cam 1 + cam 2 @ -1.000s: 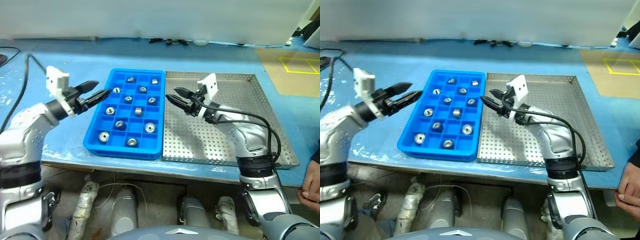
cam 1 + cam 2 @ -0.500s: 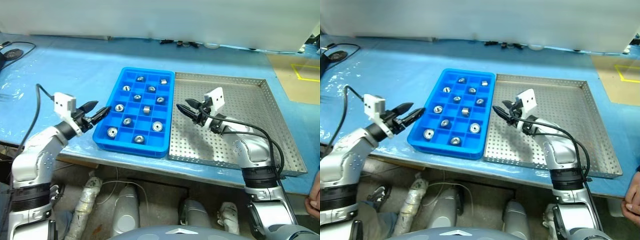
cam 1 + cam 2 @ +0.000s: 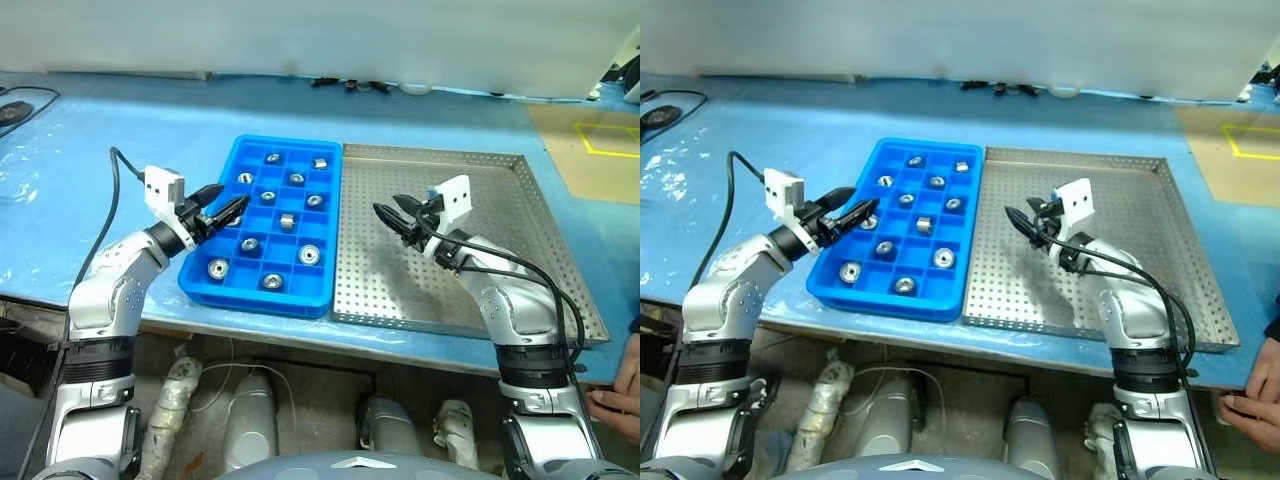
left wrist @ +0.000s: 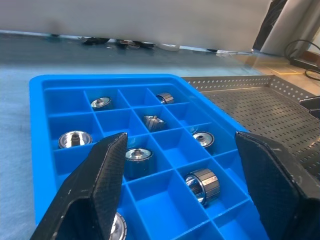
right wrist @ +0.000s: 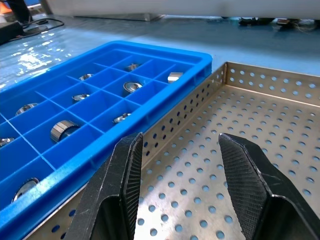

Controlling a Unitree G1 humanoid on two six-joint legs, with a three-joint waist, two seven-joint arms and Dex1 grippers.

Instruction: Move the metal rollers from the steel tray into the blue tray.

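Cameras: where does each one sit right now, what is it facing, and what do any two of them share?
Head eyes: stereo pair on the head, looking forward and down over the blue tray and steel tray; both arms show, left gripper open, right gripper open.
Left wrist: low beside the blue tray, facing across its metal rollers; its own two fingers show.
Right wrist: low over the steel tray's perforated floor, facing the blue tray's wall; its own fingers show.
Shared: both wrist views catch both trays and rollers.
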